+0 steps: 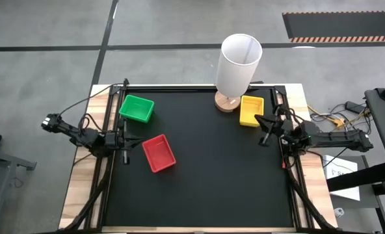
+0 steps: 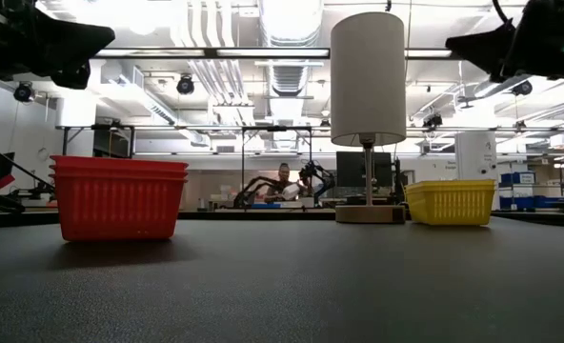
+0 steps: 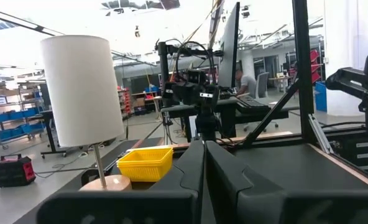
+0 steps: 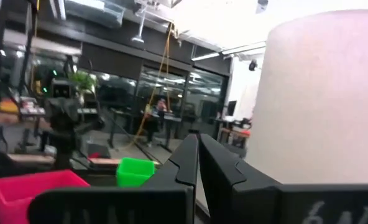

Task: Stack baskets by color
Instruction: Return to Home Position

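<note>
Three colour stacks sat on the black counter (image 1: 212,188). The green baskets (image 1: 136,108) stood near the far left corner, just inside the counter's left edge. The red baskets (image 1: 159,153) lay nearer the middle, turned slightly askew to the counter's edges and apart from the green baskets. The yellow baskets (image 1: 251,110) stood at the far right, close to the right edge and just beside the round wooden base (image 1: 226,102) of the tall white cylinder (image 1: 238,62), which rose at the far edge. In the low view the red baskets and yellow baskets showed layered rims, nested squarely. A broad run of open black surface lay between the red baskets and the yellow baskets, and across the near half of the counter.

The left end effector (image 3: 204,149) hovered above the left edge, near the red baskets and clear of them, its fingers pressed together with nothing between them. The right end effector (image 4: 197,146) hovered above the right edge, near the yellow baskets without touching them, its fingers likewise closed on nothing
</note>
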